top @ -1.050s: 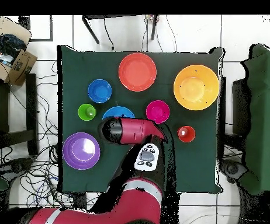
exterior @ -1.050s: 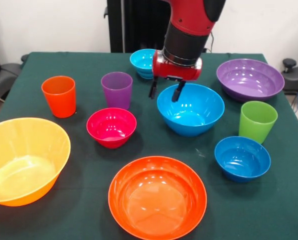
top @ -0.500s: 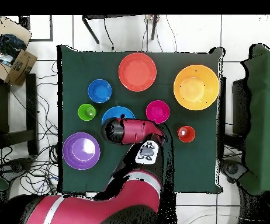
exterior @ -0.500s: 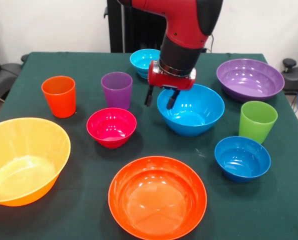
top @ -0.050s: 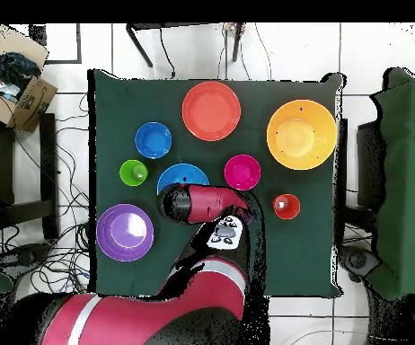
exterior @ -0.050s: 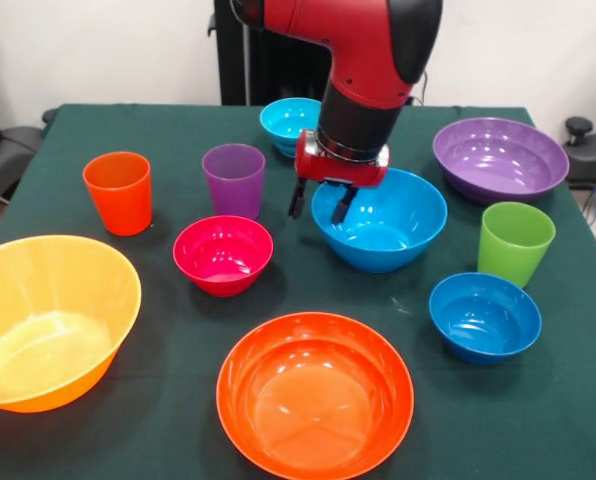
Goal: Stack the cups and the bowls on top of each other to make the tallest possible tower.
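From the front, the red arm comes down over the green surface. The end effector hangs at the rim of the sky-blue bowl. Its two fingers are spread apart, one outside the rim and one inside, and they are not squeezing it yet. The purple cup stands just beside it. The orange cup and the lime green cup stand apart. The magenta bowl, the dark blue bowl, the cyan bowl, the purple bowl, the orange-red bowl and the yellow-orange bowl all sit alone.

From above, the arm hides part of the sky-blue bowl. The yellow-orange bowl sits near a corner, and it is empty.

No tower has started. Nothing is stacked on anything. All the stacking is left to do. It looks like the first job is to grab the sky-blue bowl.
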